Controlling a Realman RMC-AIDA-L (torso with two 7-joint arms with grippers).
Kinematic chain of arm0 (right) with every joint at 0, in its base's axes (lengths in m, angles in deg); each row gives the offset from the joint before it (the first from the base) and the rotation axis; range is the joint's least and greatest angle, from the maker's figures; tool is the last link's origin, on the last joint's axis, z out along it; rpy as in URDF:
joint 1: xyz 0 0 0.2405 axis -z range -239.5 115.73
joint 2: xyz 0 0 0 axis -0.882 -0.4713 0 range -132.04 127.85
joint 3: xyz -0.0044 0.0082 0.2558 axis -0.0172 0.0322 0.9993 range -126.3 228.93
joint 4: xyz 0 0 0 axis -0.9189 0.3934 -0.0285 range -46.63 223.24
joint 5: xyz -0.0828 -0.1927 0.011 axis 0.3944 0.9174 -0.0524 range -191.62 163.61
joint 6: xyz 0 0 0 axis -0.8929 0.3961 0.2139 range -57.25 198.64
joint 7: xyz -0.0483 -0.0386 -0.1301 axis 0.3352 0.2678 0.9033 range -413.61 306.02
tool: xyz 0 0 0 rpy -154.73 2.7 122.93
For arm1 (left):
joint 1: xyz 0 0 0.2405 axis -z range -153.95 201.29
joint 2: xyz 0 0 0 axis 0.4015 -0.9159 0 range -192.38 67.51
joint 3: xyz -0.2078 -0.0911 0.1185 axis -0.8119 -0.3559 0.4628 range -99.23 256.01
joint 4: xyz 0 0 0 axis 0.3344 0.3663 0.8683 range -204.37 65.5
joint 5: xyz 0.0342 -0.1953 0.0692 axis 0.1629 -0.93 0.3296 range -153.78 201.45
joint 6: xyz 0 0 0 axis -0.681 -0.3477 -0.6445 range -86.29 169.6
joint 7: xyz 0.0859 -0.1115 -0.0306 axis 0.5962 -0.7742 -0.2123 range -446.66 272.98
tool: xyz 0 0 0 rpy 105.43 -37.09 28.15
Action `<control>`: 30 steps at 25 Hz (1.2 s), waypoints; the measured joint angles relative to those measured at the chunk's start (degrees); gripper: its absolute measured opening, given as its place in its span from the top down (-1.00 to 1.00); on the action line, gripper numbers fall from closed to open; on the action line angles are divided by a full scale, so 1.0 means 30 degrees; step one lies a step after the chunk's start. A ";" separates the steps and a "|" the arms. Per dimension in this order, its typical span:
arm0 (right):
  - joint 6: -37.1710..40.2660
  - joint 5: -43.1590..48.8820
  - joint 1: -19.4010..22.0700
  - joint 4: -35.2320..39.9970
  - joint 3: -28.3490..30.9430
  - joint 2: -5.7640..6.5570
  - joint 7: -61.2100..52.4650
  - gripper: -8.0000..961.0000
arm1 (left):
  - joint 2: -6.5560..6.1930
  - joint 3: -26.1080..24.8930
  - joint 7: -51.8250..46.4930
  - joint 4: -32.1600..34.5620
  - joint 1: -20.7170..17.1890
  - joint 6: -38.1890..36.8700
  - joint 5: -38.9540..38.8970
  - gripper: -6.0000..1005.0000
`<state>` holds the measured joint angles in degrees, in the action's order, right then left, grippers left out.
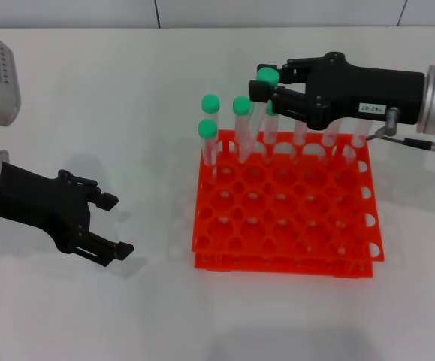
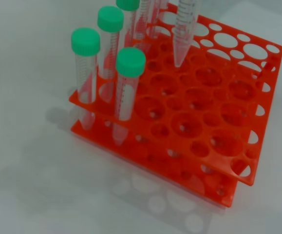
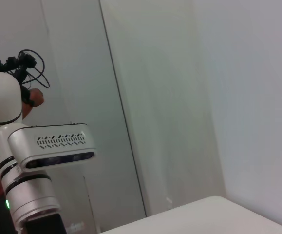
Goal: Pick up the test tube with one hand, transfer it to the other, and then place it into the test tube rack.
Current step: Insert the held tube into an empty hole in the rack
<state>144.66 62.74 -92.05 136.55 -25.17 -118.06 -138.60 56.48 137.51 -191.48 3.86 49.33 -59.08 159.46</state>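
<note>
Your right hand (image 1: 266, 90) is clamped on the test tube (image 1: 269, 105) just under its green cap, holding it over the back row of the test tube rack (image 1: 285, 210), at about 12 o'clock on the rack. In the left wrist view the tip of the tube hangs close above a hole, though you cannot quite tell whether it is centred. Keep the tube upright, line the tip up with that hole, then lower straight down through both tiers before you let go. Mind the three capped tubes (image 1: 211, 128) at 10 o'clock. Your left hand (image 1: 112, 226) sits with its fingers spread at 9 o'clock, low over the counter (image 1: 89, 316), well apart from the rack.
</note>
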 joint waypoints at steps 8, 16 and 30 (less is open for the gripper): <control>-0.0673 -0.0339 -0.0612 -0.0005 -0.1065 0.0003 0.0045 0.37 | -0.0002 0.0246 0.0014 -0.0006 -0.0001 0.0005 0.0000 -0.77; -0.1776 -0.0703 -0.0948 0.0045 -0.2112 -0.0009 0.0123 0.36 | -0.0002 0.0360 0.0001 -0.0267 0.0000 0.0005 0.0001 -0.77; -0.2736 -0.0788 -0.0920 -0.0001 -0.2534 0.0034 0.0410 0.35 | 0.0014 0.0477 -0.0054 -0.0484 -0.0030 0.0036 0.0201 -0.77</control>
<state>136.45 60.37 -94.81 136.55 -32.78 -117.96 -137.37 56.52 138.94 -191.64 2.41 49.24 -58.97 160.07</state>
